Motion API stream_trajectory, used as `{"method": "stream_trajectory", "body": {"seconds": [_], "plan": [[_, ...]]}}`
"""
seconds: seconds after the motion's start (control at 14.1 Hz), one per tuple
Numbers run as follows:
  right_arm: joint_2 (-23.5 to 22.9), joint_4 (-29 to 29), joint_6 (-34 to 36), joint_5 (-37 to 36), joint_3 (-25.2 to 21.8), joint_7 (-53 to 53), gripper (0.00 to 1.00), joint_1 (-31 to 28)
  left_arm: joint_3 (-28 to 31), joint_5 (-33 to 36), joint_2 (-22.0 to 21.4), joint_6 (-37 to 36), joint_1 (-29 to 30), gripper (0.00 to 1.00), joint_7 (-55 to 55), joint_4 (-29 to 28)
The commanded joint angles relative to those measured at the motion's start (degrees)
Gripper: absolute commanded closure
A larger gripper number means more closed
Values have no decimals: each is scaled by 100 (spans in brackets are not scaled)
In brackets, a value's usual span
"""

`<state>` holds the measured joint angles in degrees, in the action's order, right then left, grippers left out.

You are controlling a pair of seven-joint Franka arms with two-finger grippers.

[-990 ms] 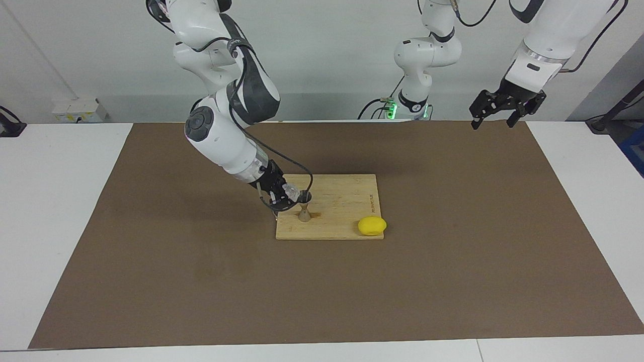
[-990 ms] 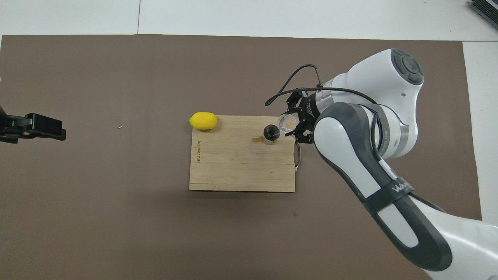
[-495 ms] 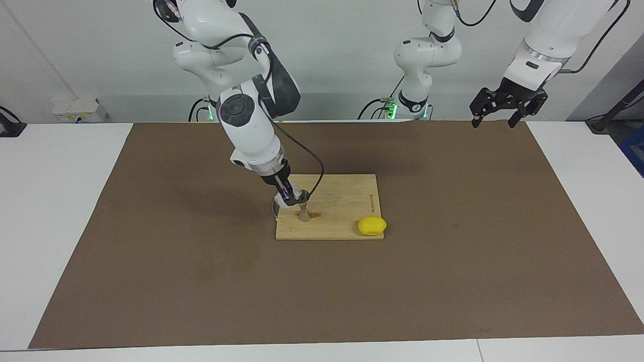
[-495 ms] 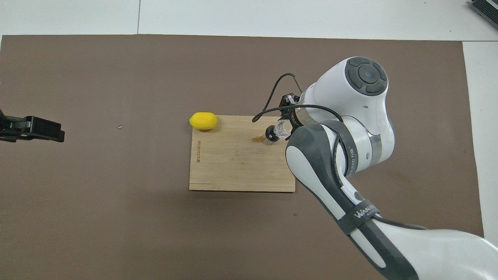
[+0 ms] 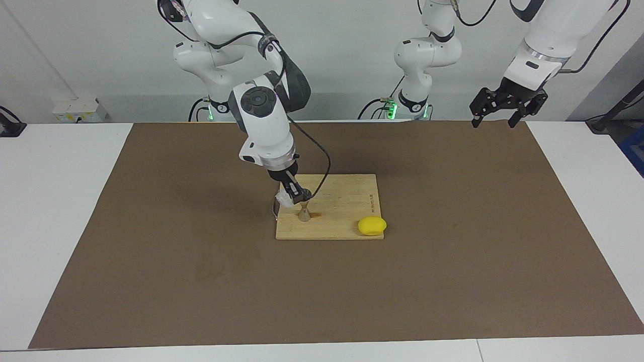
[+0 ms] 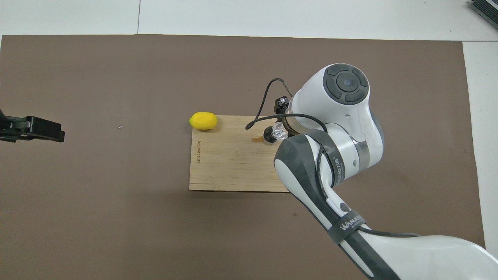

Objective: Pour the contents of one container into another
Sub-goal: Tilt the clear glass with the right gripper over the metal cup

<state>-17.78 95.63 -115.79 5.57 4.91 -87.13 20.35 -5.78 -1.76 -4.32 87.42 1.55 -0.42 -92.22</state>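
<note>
My right gripper (image 5: pixel 290 197) is shut on the small clear glass cup (image 5: pixel 285 200) and holds it tipped steeply, its mouth at the rim of the steel jigger (image 5: pixel 304 213). The jigger stands upright on the wooden cutting board (image 5: pixel 347 198), at the end toward the right arm. In the overhead view the cup (image 6: pixel 279 131) lies right beside the jigger's dark mouth (image 6: pixel 268 134), and the arm hides most of the right gripper (image 6: pixel 283 128). My left gripper (image 5: pixel 497 109) hangs open and empty, waiting over the mat's edge at the left arm's end; it also shows in the overhead view (image 6: pixel 37 129).
A yellow lemon (image 5: pixel 372 225) lies at the board's corner farther from the robots, toward the left arm's end. A small wet stain (image 6: pixel 256 139) marks the board (image 6: pixel 233 167) beside the jigger. A brown mat (image 5: pixel 453 241) covers the white table.
My right arm has swung more upright and turned its wrist, tipping the cup further and bringing it closer over the jigger's mouth. The left arm has not moved.
</note>
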Motion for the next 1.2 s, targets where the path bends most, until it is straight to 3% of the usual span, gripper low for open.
{"method": "stream_trajectory", "body": {"seconds": [0.0,1.13], "plan": [[11,-115,74,-118,10,-191,93,22,-19,-62,-105,-85,65,0,95,-59],[-24,-71,135,1339,10,46,98,-479,-19,-62,-105,-102,65,0,104,-59]]}}
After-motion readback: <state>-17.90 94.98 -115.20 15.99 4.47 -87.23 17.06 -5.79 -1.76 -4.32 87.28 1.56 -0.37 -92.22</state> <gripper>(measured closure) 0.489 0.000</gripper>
